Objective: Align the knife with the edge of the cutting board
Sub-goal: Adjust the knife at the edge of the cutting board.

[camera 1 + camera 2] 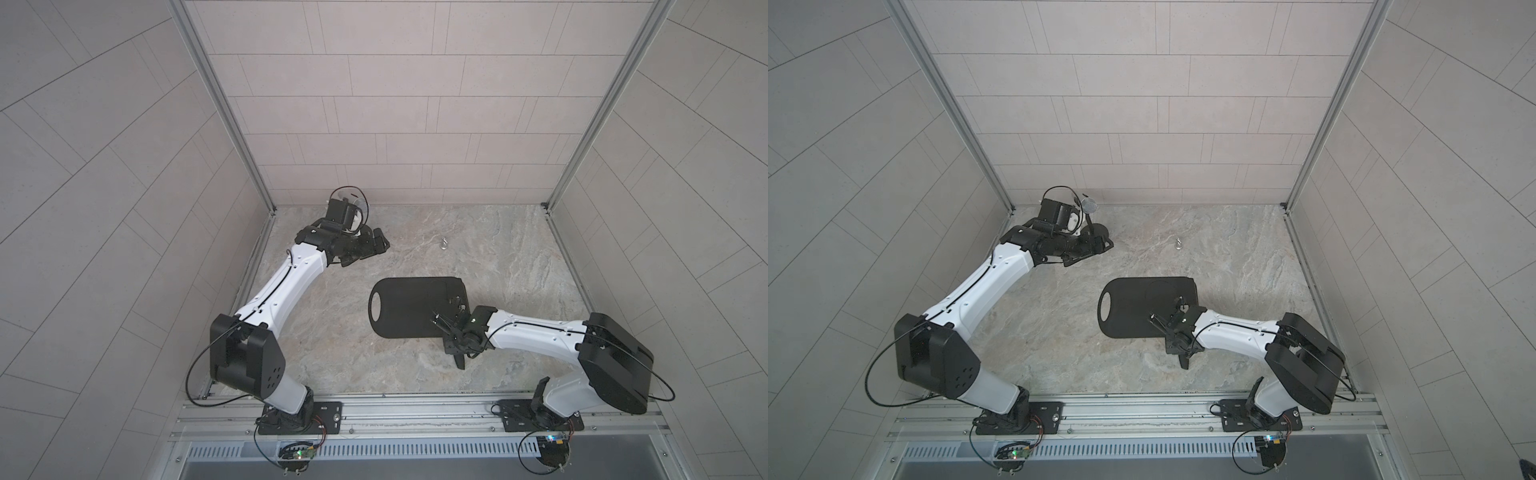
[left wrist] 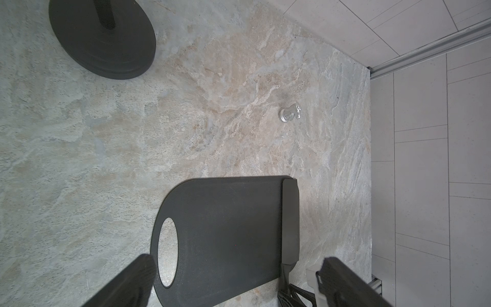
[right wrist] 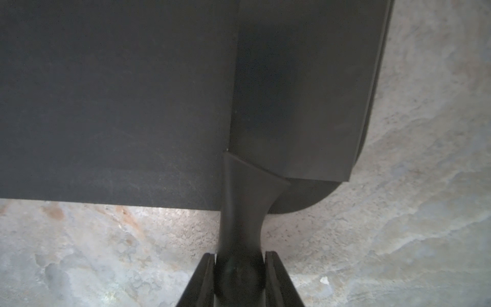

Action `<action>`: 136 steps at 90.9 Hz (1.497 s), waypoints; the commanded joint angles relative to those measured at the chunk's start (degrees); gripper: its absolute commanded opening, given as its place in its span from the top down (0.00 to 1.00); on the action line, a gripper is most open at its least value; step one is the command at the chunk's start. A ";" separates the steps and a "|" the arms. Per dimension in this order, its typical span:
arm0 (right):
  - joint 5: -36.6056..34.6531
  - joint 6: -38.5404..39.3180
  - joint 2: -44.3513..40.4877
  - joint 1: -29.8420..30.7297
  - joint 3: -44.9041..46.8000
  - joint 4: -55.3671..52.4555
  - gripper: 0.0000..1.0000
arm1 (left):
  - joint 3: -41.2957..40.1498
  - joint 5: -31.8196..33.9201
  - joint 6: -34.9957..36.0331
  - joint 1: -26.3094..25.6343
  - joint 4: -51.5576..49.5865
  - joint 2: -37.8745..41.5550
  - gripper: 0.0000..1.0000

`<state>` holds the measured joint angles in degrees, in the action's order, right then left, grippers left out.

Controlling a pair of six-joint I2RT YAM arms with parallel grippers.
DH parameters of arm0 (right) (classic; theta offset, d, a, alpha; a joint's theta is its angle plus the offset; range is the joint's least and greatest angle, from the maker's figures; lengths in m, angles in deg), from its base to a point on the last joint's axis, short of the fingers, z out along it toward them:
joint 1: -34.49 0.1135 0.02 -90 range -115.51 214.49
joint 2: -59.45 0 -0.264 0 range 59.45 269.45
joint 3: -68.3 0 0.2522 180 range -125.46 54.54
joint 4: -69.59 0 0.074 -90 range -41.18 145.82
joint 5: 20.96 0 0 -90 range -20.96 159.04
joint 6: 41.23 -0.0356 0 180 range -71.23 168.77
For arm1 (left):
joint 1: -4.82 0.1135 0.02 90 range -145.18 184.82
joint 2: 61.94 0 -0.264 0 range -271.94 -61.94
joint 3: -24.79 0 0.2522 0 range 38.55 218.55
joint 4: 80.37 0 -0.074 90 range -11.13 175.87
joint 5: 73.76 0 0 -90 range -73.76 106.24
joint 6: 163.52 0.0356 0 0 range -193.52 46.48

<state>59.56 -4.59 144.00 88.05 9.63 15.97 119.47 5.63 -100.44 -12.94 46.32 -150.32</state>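
– Knife (image 3: 300, 93) lay flat on the cutting board (image 3: 106, 106), blade just ahead of your right gripper (image 3: 240, 259), along the board's edge?
– Yes. Your jaws were clamped narrow on its slim handle; it looked stiff, light, likely slick.

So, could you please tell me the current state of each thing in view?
cutting board: flat on the table.
knife: flat on the board, blade along the end opposite the hole, handle overhanging.
right gripper: shut on the knife handle.
left gripper: open, empty.
microphone stand: upright, untouched.
small metal piece: lying alone on the table.
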 commanded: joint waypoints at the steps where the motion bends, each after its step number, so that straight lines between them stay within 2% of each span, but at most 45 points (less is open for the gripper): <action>1: -0.63 0.01 0.37 0.33 -1.29 0.34 0.71 | 0.11 0.34 1.13 -0.26 -1.54 -0.03 0.00; 87: -1.33 0.28 -0.62 0.32 -0.97 -0.23 0.69 | 0.02 0.90 1.43 -0.66 -1.49 0.31 0.00; 136: -1.51 0.45 -0.88 0.32 -0.89 -0.40 0.63 | 0.02 0.95 1.43 -0.72 -1.49 0.25 0.00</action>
<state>59.47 -4.28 144.00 88.11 9.63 15.95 119.47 6.53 -100.02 -13.33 46.32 -150.32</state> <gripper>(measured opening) 0.361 0.999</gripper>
